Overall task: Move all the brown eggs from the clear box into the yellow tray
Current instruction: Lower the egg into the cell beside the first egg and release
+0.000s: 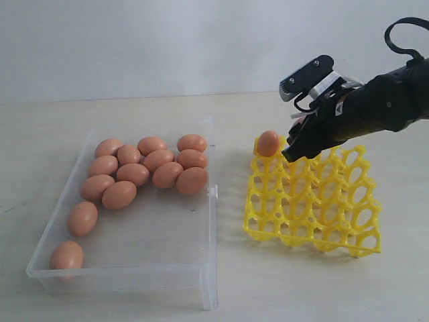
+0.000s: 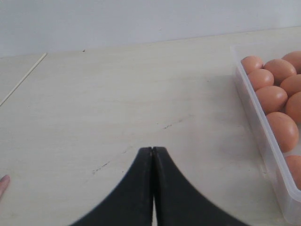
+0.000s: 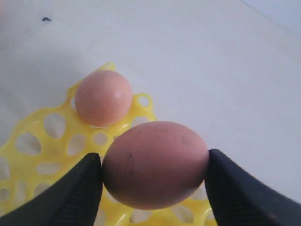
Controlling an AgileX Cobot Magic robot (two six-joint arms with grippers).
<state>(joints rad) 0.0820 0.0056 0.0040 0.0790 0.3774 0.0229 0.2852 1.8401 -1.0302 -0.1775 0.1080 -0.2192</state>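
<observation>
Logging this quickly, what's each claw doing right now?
Left claw: closed, holding nothing.
Right claw: holding a brown egg over the yellow tray.

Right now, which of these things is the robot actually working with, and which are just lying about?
Part of the job: brown eggs, clear box, yellow tray, a first egg seated in the tray's corner, a second egg gripped by the right hand.

Just about: the shut left hand, idle beside the box; the bare table.
</observation>
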